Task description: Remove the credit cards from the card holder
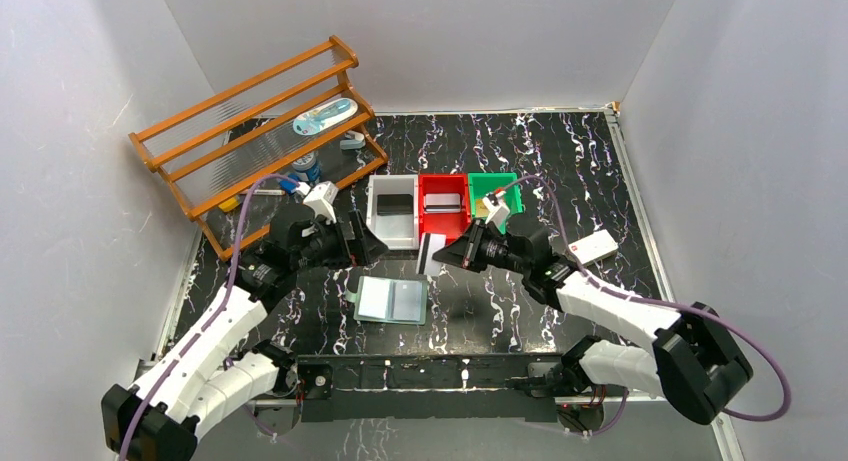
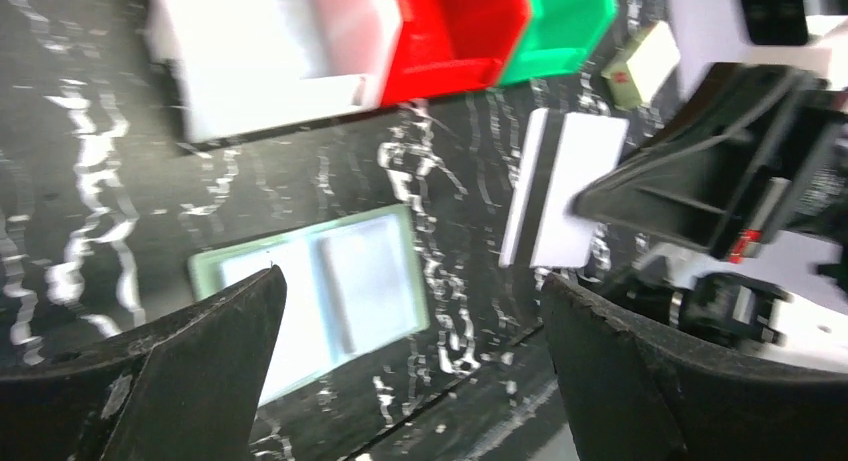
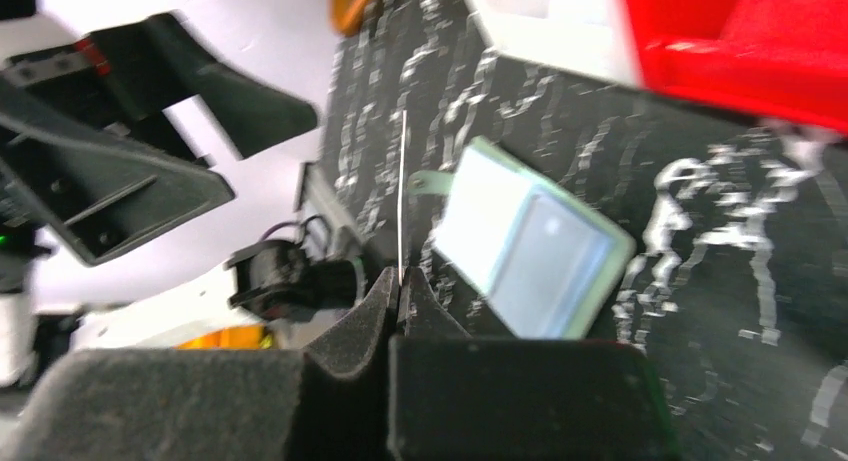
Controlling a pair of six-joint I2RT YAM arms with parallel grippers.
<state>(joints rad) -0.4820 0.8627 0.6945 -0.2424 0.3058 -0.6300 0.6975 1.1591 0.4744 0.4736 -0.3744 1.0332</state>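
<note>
The card holder lies open on the black marbled table, pale clear pockets up; it also shows in the left wrist view and the right wrist view. My right gripper is shut on a white credit card with a dark stripe, held broad face up above the table behind the holder. The card shows broadside in the left wrist view and as a thin line in the right wrist view. My left gripper is open and empty, facing the card from the left.
A white bin, a red bin and a green bin stand in a row behind the grippers; the white and red ones each hold a card. A white box with a red mark lies right. A wooden rack stands back left.
</note>
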